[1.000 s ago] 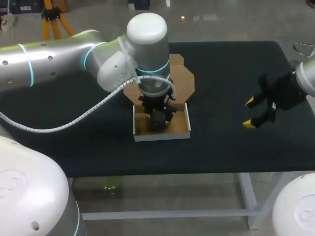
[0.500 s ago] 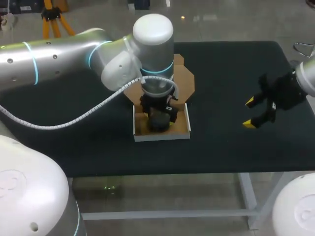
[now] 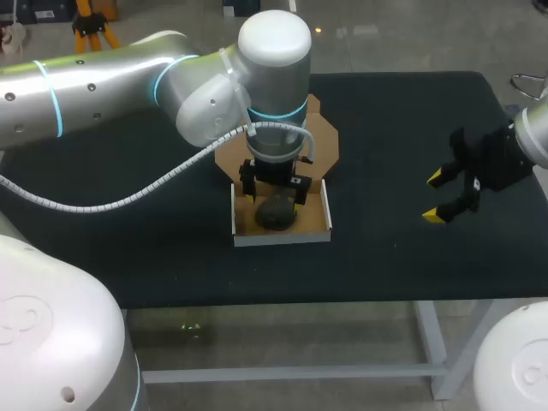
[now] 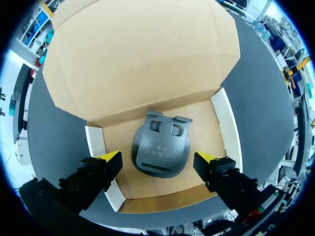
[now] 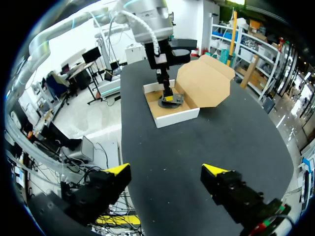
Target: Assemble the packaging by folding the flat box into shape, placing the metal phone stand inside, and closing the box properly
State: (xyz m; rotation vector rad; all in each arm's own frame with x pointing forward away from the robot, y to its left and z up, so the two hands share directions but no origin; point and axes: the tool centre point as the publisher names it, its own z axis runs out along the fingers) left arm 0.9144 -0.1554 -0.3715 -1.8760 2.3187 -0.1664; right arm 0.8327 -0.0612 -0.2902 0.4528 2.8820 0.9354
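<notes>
Phone stand (image 4: 161, 152): dark metal, lying on the floor of the open box (image 4: 224, 129), right under the left gripper (image 4: 158, 158) and between its two yellow tips. It touches neither, as far as I can see.
Left gripper: fingers spread wide, nothing clamped, hanging just above the box.
Right gripper (image 5: 166, 169): also spread and holding nothing. It's well apart from the box, which sits far ahead of it on the table (image 5: 211, 137).
Lid flap (image 4: 138, 54): brown cardboard, laid back on the table beyond the left gripper's tips, not yet closed.
How the stand handles: my guess is stiff, a bit heavy for its size and kinda slick, so pinch the round base across its sides, not the folded plate.
How the box handles: light, bendy cardboard, and I'd bet it slides if pushed. Take the lid by its far free edge while the other gripper steadies a white side wall.
Hard to see: in the head view the left arm (image 3: 274, 60) covers the back of the box and part of the stand. In the wrist view parts of the side walls hide behind the fingers. Can't tell if the lid has tuck tabs.
</notes>
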